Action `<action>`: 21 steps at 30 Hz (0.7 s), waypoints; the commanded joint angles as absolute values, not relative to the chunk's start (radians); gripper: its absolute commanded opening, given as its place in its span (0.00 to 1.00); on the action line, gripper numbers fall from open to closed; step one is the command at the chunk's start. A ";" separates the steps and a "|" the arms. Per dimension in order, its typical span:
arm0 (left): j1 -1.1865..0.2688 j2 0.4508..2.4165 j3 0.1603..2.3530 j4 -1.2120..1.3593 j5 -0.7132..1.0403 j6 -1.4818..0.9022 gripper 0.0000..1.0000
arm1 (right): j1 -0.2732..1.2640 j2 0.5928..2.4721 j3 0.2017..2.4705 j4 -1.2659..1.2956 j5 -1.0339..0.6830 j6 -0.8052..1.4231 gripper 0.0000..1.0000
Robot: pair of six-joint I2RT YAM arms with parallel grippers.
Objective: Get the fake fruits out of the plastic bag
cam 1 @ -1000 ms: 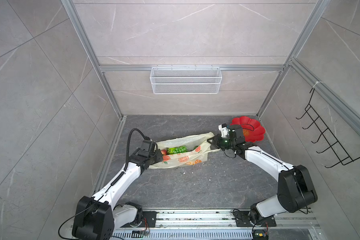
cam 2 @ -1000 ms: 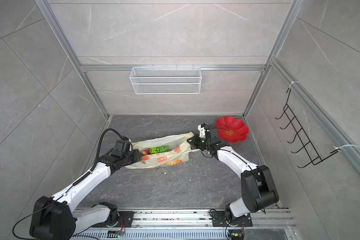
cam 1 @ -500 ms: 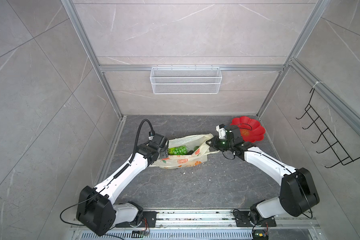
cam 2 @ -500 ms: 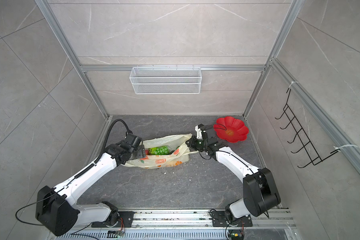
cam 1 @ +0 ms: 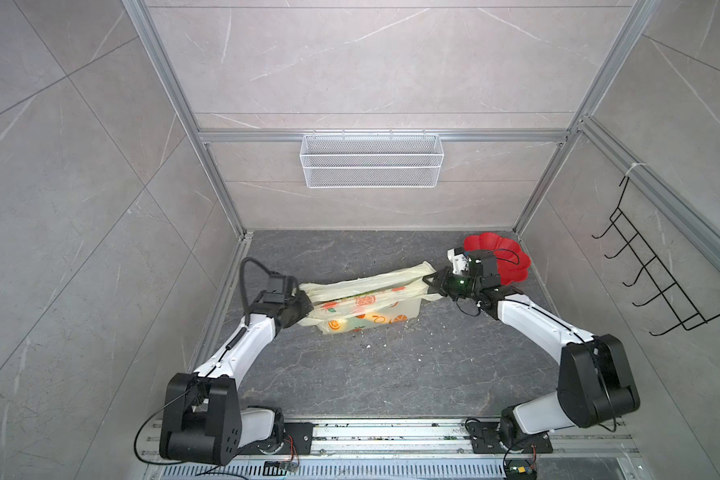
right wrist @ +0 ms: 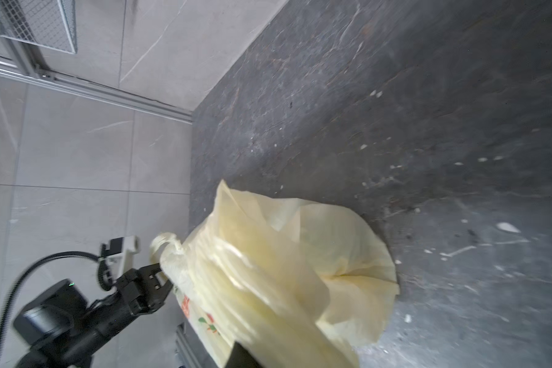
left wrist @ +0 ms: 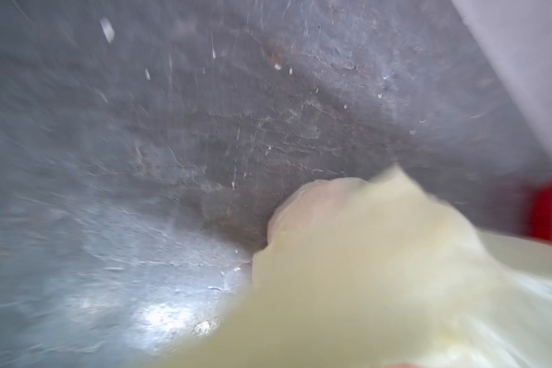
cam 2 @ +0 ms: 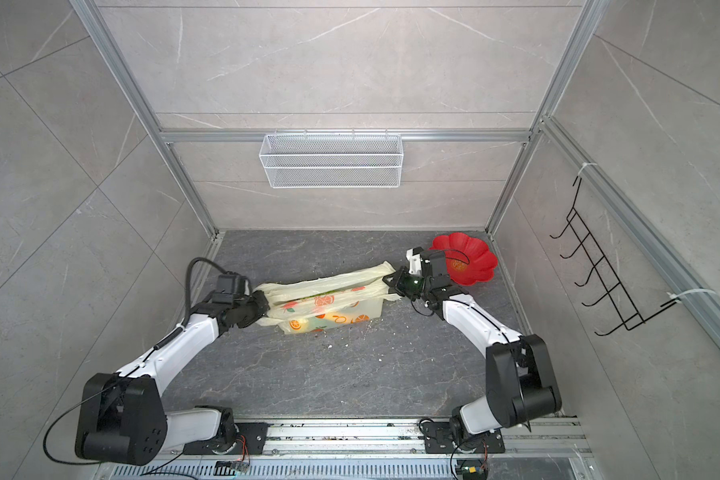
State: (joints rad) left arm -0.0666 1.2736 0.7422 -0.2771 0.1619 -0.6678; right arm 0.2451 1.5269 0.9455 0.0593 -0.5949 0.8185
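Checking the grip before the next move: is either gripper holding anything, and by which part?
Both hold the bag: the left gripper is shut on one bunched handle end, the right gripper on the opposite end.

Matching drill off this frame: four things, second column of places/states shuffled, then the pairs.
1 plastic bag
2 red plate
3 wire basket
4 hook rack

A hung on back wall
B fixed to right wall
C stretched between left gripper and right gripper, both shut on it
D on floor, far right corner

Pairs: 1-C, 2-D, 3-A, 4-B
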 commanded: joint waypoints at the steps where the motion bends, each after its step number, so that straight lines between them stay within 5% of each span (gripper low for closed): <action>1: 0.004 1.263 0.722 -0.169 0.294 -0.721 0.00 | 0.246 1.586 0.941 0.219 -0.632 0.883 0.00; 8: -0.182 1.305 0.799 -0.210 0.221 -0.694 0.00 | 0.385 1.598 1.076 0.044 -0.487 0.762 0.03; 10: -0.215 1.307 0.802 -0.212 0.204 -0.695 0.00 | 0.398 1.594 1.108 -0.027 -0.449 0.729 0.15; 14: -0.261 1.294 0.800 -0.234 0.150 -0.686 0.00 | 0.423 1.535 1.125 -0.157 -0.331 0.686 0.59; 17: -0.271 1.284 0.782 -0.230 0.136 -0.691 0.00 | 0.460 1.487 1.147 -0.299 -0.185 0.659 0.74; 21: -0.301 1.266 0.772 -0.236 0.099 -0.691 0.00 | 0.527 1.444 1.201 -0.497 0.049 0.662 0.81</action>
State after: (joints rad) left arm -0.2806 1.3025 0.7734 -0.2340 0.1440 -0.6994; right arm 0.4919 1.4960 1.1496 -0.3008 -0.1631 0.6865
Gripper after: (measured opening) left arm 0.056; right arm 0.807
